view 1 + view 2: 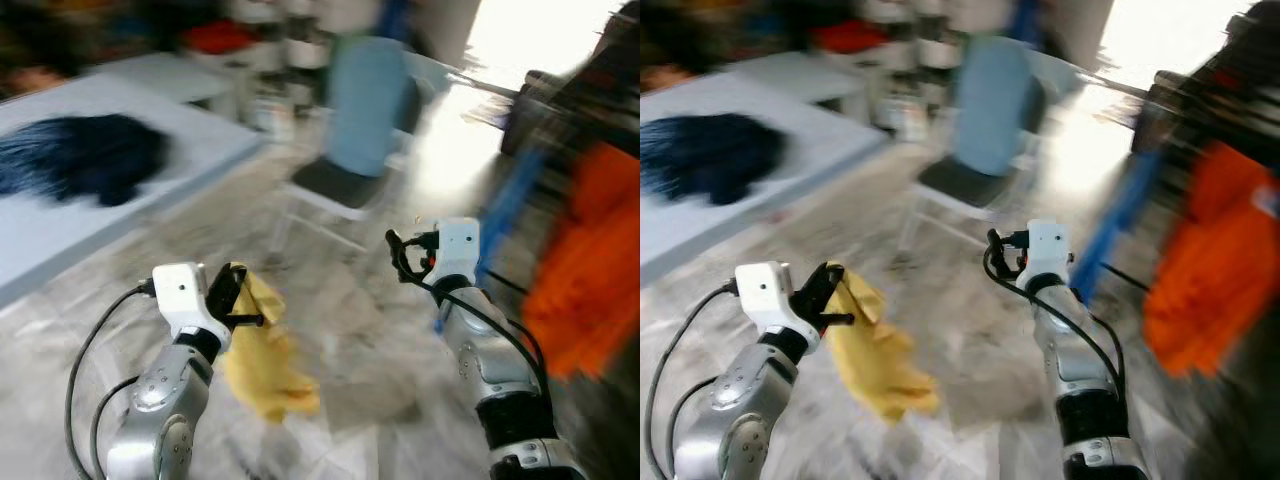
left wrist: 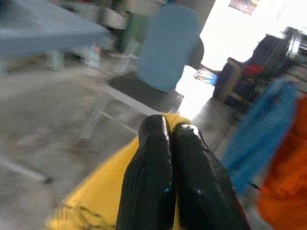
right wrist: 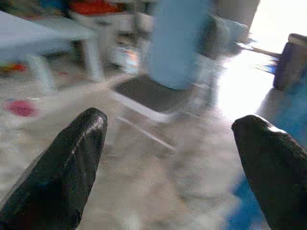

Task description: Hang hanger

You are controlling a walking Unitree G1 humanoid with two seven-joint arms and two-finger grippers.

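While the head views are smeared by blur, a yellow garment (image 1: pixel 262 350) can be made out hanging from the left pincer (image 1: pixel 237 296), whose two black fingers (image 2: pixel 158 187) are seen in the left wrist view pressed together with the yellow cloth pinched between them. The cloth droops below the pincer over the grey stone floor (image 1: pixel 340 340). A hanger cannot be told apart in the yellow bundle; only a thin dark line at the pincer is seen, too blurred to identify. The right pincer (image 1: pixel 403 256) is held out in front of the robot, well apart from the yellow garment, and its fingers (image 3: pixel 62 177) are shown spread wide in the right wrist view with nothing between them. Ahead of both arms a chair (image 1: pixel 345 150) with a dark seat and a pale blue cover on its back is seen standing on the floor. On the robot's left a pale counter (image 1: pixel 120 220) is seen, with a dark blue fuzzy item (image 1: pixel 85 155) lying on it. On the robot's right an orange garment (image 1: pixel 590 270) and a blue garment (image 1: pixel 515 200) are seen hanging just beside each other, though what they hang from is too blurred to tell.
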